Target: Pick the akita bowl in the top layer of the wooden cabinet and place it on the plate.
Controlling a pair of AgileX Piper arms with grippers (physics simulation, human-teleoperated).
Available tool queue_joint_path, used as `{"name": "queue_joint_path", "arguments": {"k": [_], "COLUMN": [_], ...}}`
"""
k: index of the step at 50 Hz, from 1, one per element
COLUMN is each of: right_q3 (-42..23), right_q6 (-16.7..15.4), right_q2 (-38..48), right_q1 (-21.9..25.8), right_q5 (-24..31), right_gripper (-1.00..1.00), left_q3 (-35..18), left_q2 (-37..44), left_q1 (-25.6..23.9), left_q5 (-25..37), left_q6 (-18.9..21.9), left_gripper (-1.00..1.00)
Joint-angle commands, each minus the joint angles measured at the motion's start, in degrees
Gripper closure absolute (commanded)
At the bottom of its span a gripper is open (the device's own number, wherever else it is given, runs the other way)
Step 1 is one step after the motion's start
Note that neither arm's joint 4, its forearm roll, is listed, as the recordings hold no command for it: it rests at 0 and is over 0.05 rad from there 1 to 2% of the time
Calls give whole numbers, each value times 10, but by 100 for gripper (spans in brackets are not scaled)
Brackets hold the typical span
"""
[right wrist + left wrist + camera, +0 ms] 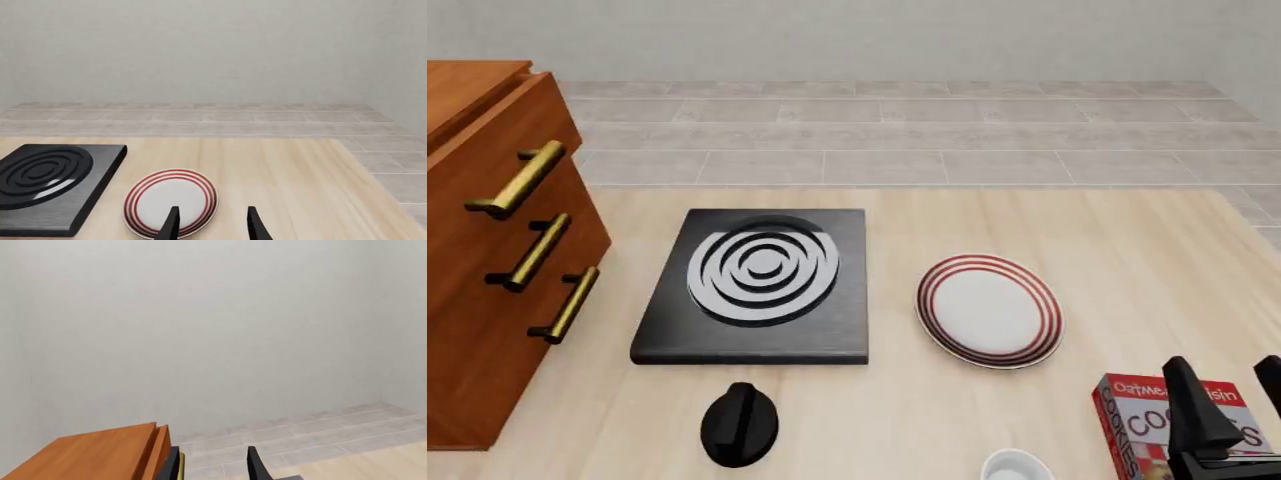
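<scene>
While the wooden cabinet (pixel 487 250) is standing at the table's left edge with all three drawers closed, the akita bowl is not showing in any view. The plate (pixel 989 309) is lying bare beside the black slab (pixel 757 285). The right gripper (pixel 1234 400) is hovering spread and empty near a cookie box (pixel 1148 420). The left gripper (pixel 213 465) is likewise parted, holding nothing.

Right black two-fingered gripper (pixel 1234 395) low at the near right edge of the front view, dark tapered fingers (pixel 1194 400) pointing forward and spread apart with nothing between them. Left black two-fingered gripper (pixel 213 465) seen only through its own wrist camera, fingers likewise parted, aimed level.
</scene>
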Motion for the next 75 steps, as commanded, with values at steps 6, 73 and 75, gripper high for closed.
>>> {"name": "queue_joint_path", "arguments": {"k": [6, 73, 75], "right_q3": [0, 0, 0], "right_q6": [1, 24, 27], "right_q2": [-1, 11, 12], "right_q1": [1, -5, -6], "right_q5": [1, -5, -5], "right_gripper": [-100, -100, -100], "left_q3": [-62, -360, -366], "left_q2": [51, 340, 345], "left_q1": [-9, 23, 29], "left_q5": [17, 246, 255], "left_q6": [17, 54, 58], "left_gripper": [-100, -100, -100]}}
